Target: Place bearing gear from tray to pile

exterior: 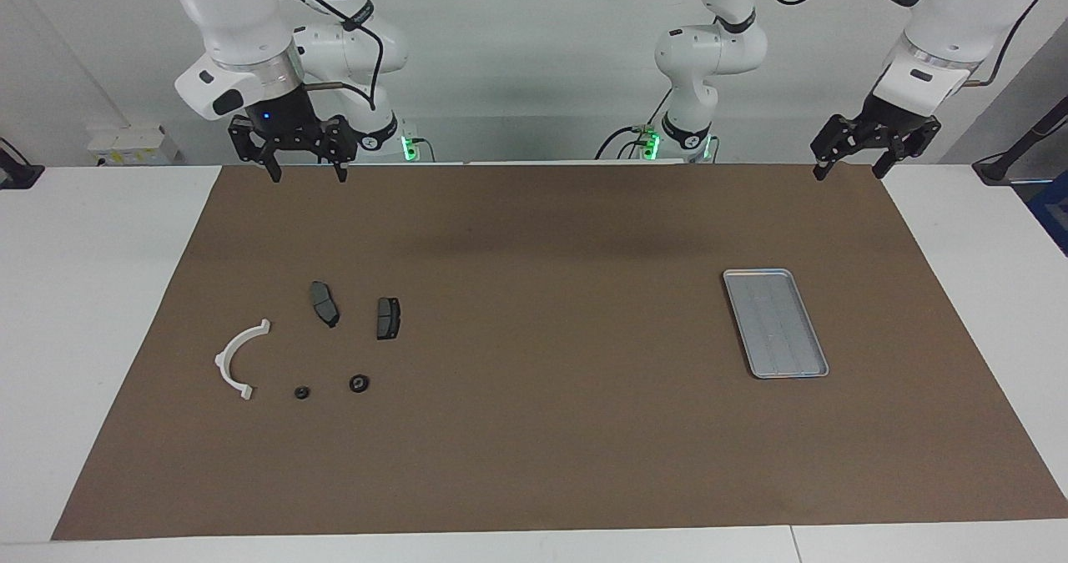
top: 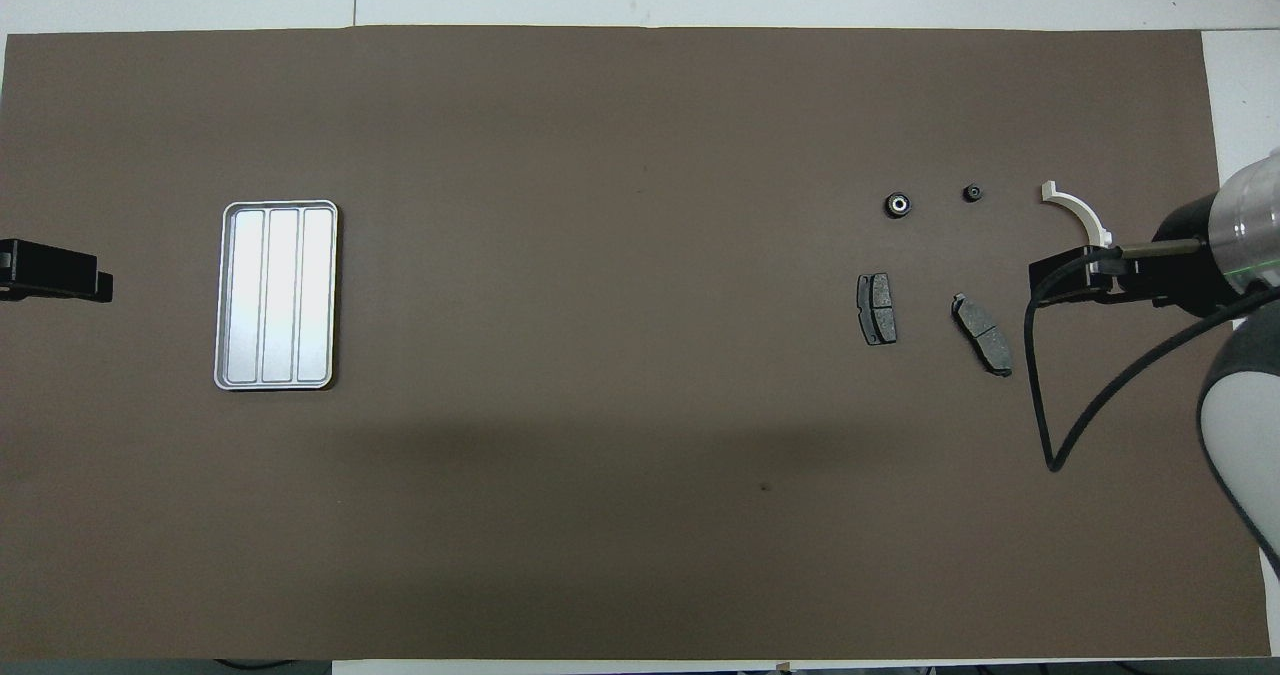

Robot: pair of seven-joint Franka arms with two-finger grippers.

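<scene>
While both arms hang raised over the two ends of the brown mat [exterior: 534,429], nothing is held in either of them. The right gripper [exterior: 302,178] hovers over the mat about midway between its front and back edges, at the right arm's end of the table, its two fingertips clearly spread apart and empty. The left gripper [exterior: 849,169] hovers over the matching place at the left arm's end, its jaws likewise released with nothing between them.

The silver-grey tray [exterior: 755,364] lies flat on the mat toward the left arm's end, its ribbed floor bare in both views [top: 226,295].

The pile sits toward the right arm's end. In it, the bearing gear [exterior: 360,383], a small dark ring with a pale centre [top: 897,204], rests on the mat, well apart from the tray. Just beside it, toward the right arm's end, lies a smaller black nut-like part [exterior: 302,393], and past that the white half-ring bracket [exterior: 236,358] curves open toward the other parts. Two dark grey brake pads lie nearer to the robots than the gear: one brake pad [exterior: 388,318] nearly square to the mat, the other brake pad [exterior: 324,303] tilted at an angle. None of these parts touch each other.
</scene>
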